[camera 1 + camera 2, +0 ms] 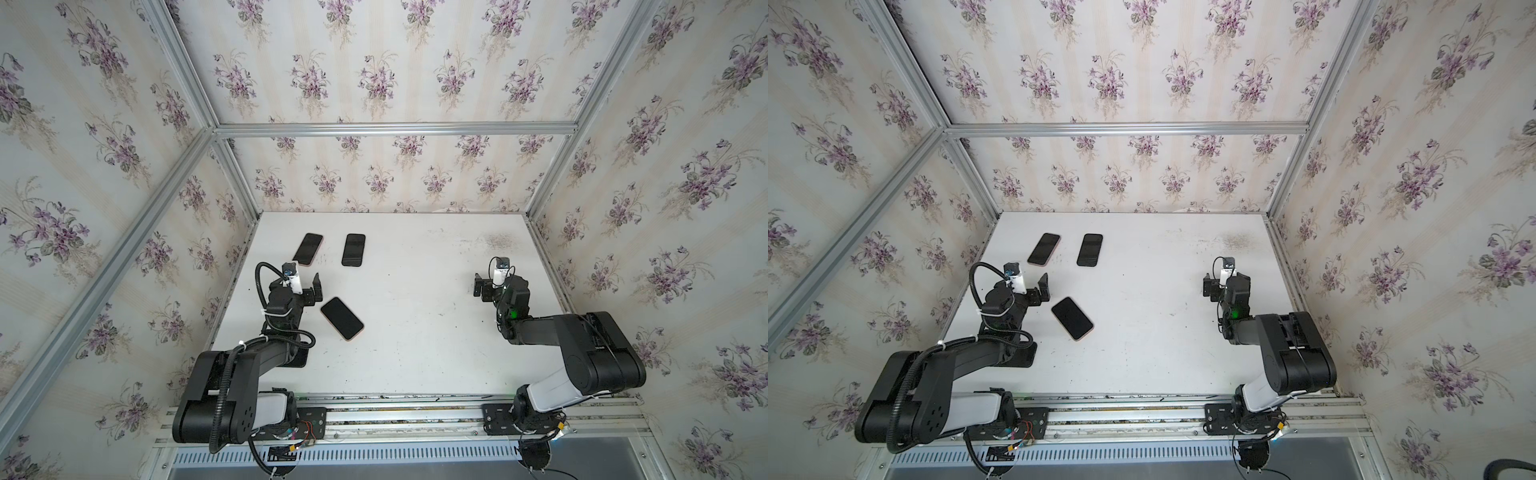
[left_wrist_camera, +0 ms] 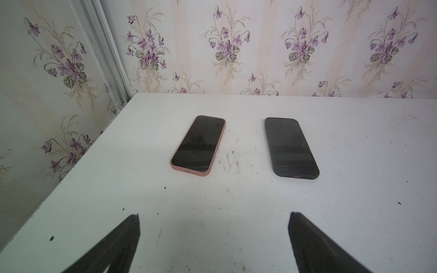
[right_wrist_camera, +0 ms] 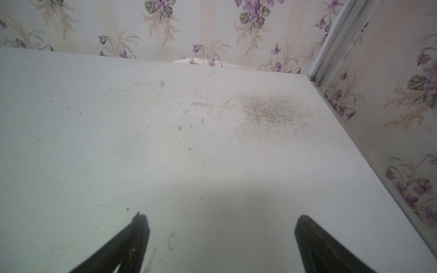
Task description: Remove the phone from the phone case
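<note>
One pink-cased phone (image 1: 342, 318) lies just beside the spread, empty left gripper (image 2: 214, 216); probably rigid, slick, breakable, so I'd pinch its long edges.

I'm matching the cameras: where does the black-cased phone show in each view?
In a top view: black-cased phone at the table's far left part, lying flat.
In a top view: the phone, same place.
Left wrist: the phone lies beyond the open left gripper.
Right wrist: not in it.
Shared landmark: the far pink-cased phone beside it, apart.

L grip (image 2: 215, 214) — jaws wide apart | R grip (image 3: 222, 215) — jaws wide apart | arms bent
</note>
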`<state>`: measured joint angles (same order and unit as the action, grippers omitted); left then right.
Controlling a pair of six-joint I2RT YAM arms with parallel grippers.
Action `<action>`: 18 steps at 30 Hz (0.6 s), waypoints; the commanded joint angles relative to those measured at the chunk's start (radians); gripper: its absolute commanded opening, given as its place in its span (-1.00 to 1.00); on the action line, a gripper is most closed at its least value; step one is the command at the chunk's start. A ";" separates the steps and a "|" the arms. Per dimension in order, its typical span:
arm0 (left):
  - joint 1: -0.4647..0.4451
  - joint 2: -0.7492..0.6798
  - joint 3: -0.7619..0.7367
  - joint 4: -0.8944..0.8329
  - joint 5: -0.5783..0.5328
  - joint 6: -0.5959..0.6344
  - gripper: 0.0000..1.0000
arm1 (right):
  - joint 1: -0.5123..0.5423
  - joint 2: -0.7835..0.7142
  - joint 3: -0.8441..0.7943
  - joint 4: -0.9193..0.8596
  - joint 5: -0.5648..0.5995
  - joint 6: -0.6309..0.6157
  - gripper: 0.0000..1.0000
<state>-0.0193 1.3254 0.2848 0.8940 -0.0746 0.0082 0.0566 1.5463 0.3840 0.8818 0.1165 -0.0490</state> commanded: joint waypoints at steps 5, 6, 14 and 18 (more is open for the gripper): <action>-0.011 -0.002 0.001 0.034 -0.026 0.006 0.99 | 0.000 0.001 0.001 0.033 0.012 0.003 0.99; -0.019 -0.002 -0.001 0.036 -0.042 0.012 0.99 | 0.000 0.000 0.002 0.032 0.011 0.003 0.99; -0.018 -0.002 -0.001 0.037 -0.039 0.010 0.99 | -0.001 0.000 0.003 0.032 0.012 0.003 0.99; -0.018 -0.002 -0.001 0.037 -0.037 0.011 0.99 | 0.000 0.000 0.003 0.032 0.011 0.003 0.99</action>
<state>-0.0372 1.3254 0.2848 0.8944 -0.1066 0.0093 0.0566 1.5463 0.3840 0.8822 0.1165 -0.0486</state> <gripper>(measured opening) 0.996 0.996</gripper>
